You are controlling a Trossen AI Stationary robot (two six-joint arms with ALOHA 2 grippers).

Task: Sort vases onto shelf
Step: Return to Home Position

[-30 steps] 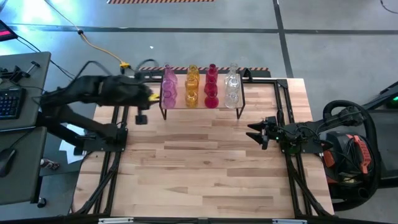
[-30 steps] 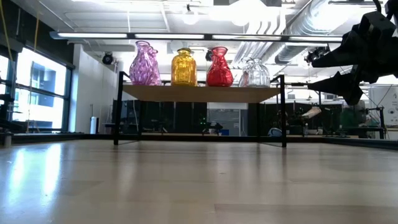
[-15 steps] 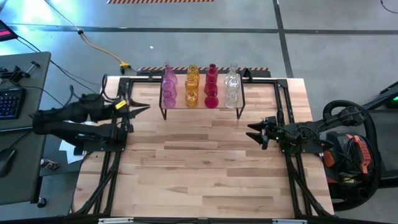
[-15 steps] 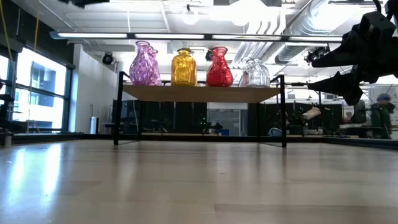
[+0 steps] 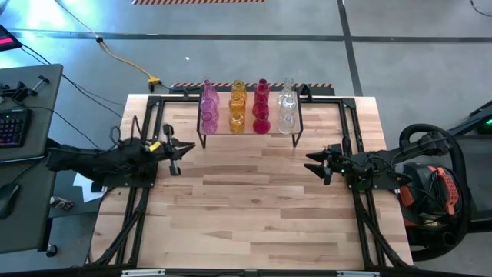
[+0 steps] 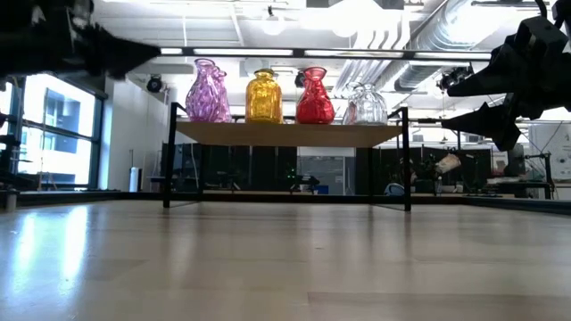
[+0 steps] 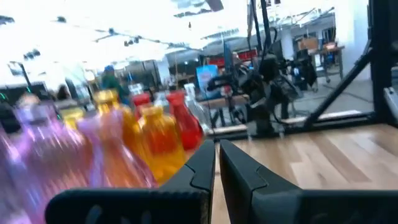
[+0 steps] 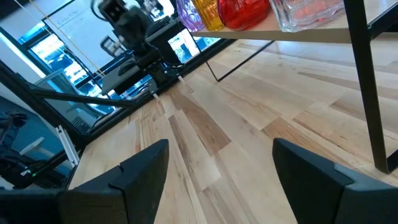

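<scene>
The pink vases (image 5: pixel 209 108), amber vases (image 5: pixel 237 109), red vases (image 5: pixel 261 111) and clear vases (image 5: pixel 287 108) stand in four rows, sorted by colour, on the shelf (image 6: pixel 285 134) at the far edge of your table (image 5: pixel 254 208). Your left gripper (image 5: pixel 178 148) hangs above the table's left side, near the shelf's pink end, its fingers drawn to a thin slit and holding nothing. Your right gripper (image 5: pixel 313 162) hangs near the shelf's clear end, its fingers spread wide and empty.
</scene>
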